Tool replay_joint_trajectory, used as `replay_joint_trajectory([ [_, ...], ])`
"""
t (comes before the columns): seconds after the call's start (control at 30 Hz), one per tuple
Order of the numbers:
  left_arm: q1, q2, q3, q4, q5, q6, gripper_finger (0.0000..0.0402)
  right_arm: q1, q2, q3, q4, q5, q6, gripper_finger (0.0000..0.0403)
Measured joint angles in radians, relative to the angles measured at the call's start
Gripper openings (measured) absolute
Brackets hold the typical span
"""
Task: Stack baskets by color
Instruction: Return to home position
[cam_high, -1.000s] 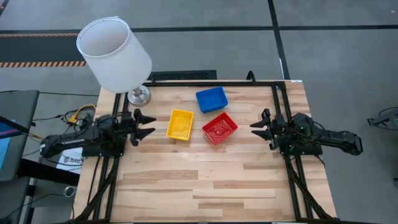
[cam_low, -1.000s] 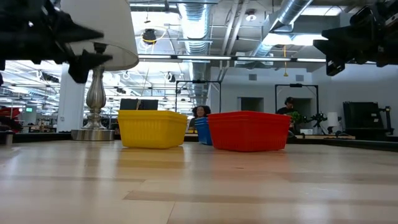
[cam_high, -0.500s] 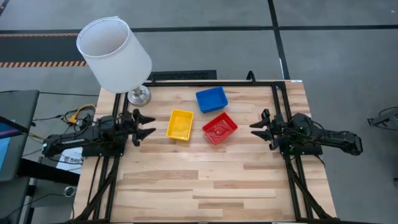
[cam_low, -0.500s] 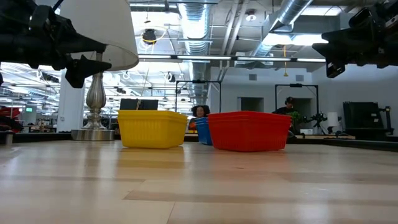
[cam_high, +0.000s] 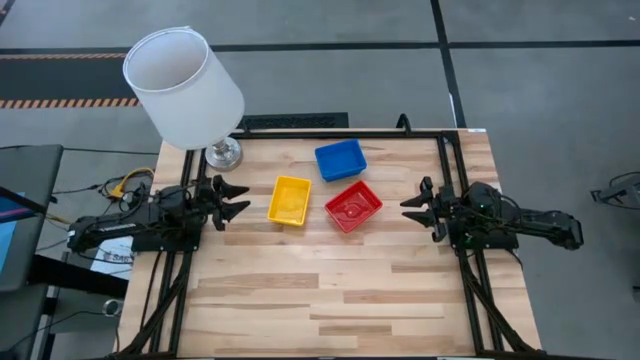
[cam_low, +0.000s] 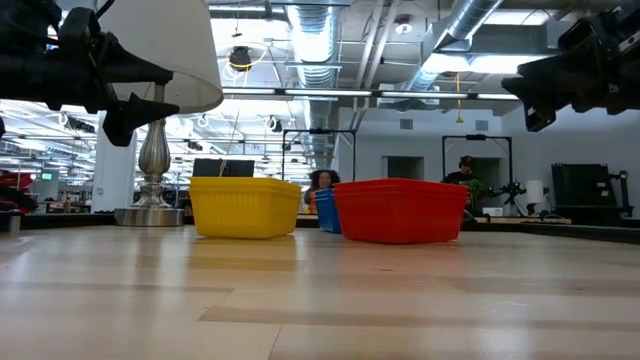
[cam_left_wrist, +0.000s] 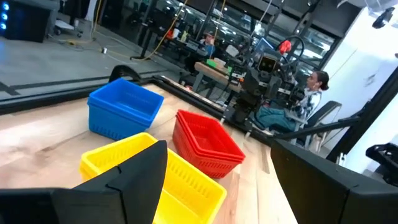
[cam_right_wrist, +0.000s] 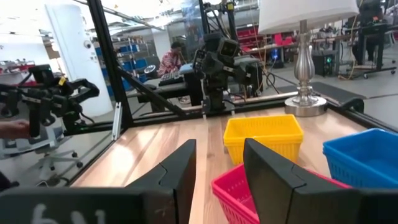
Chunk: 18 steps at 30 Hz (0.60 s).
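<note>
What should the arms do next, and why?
Probably just park both arms at rest. The yellow pile, blue pile and red pile each stand alone on the table, sorted by colour, with no loose basket in sight. The left gripper and right gripper hang at the table's sides, fingers open and empty, clear of every pile.

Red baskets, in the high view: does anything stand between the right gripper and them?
Nothing visible does. The right gripper, open at the right side of the table, faces the red baskets across bare wood. The yellow baskets lie beyond them and the blue baskets off to the side.
</note>
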Motion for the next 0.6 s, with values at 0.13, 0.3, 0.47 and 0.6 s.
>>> replay_joint_trajectory([
  [0.13, 0.000, 0.000, 0.001, -0.001, -0.001, 0.004, 0.0276, 0.000, 0.000, 0.000, -0.022, 0.000, 0.000, 0.0155],
  [0.3, 0.000, 0.000, 0.001, -0.002, -0.003, 0.004, 0.0276, 0.000, 0.000, 0.000, -0.031, 0.000, 0.000, 0.0153],
  [0.47, 0.000, 0.000, 0.001, -0.002, -0.003, -0.003, 0.0276, 0.000, 0.000, 0.000, -0.034, 0.000, 0.000, 0.0157],
  [0.6, 0.000, 0.000, 0.001, -0.003, -0.003, -0.004, 0.0276, 0.000, 0.000, 0.000, -0.035, 0.000, 0.000, 0.0157],
])
